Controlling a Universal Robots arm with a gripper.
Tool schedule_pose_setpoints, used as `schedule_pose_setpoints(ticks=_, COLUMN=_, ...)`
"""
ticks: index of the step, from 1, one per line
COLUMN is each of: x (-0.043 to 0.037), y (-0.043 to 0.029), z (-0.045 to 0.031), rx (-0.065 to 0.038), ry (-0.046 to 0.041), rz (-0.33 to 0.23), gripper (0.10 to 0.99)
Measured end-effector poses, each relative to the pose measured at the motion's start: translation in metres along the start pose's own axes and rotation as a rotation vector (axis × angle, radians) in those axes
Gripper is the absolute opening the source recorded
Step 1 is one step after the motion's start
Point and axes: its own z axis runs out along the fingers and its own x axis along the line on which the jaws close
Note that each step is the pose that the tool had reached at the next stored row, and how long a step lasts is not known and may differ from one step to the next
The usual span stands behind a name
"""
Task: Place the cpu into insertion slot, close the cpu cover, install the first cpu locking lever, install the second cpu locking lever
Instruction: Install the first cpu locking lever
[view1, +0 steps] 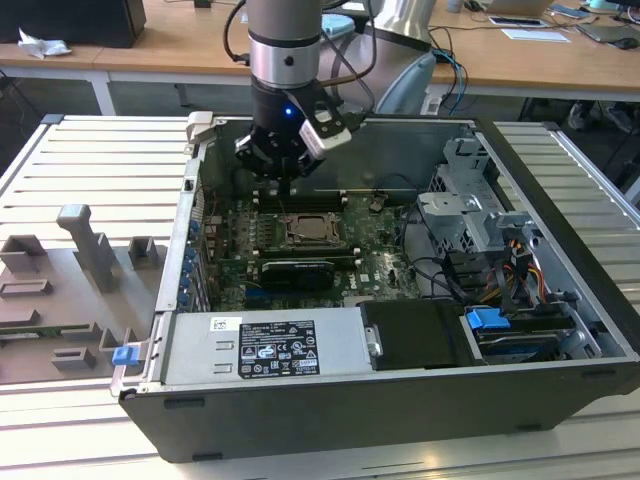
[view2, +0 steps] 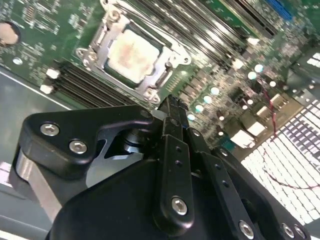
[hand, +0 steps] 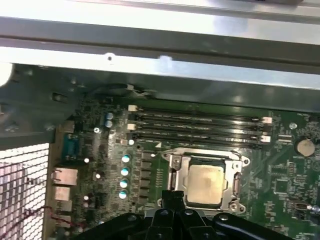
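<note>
One arm hangs over the open computer case on the ribbed metal worktop, and its fingers are down inside, toward the far wall. Look at them in the second wrist view: the fingers are pressed together to a single narrow tip, clenched on nothing at all.

And there's the cpu, pale and silvery-tan, already lying flat in the insertion slot on the green circuit board. The cpu cover lies down around it, its square window framing the chip. Whether the locking levers are latched, I cannot tell.

So how do the two stand? In the exterior view the fingers hover above the board, on the far side of the slot and slightly to the exterior view's left, over the long memory slots. In both wrist views the dark fingertip sits just beside one edge of the cover, apart from the chip and not touching it. The cpu lies bare and unobstructed.
</note>
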Motion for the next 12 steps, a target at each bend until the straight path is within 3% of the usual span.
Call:
schedule_pose_setpoints(ticks=7, x=0.0206, y=0.0045, z=0.0001, rx=-0.001, ry=-0.0001, rz=0.0, gripper=0.106)
schedule_pose_setpoints(ticks=12, x=0.0233, y=0.0165, z=0.0041, rx=-0.001, ry=-0.0002, rz=0.0, gripper=0.106)
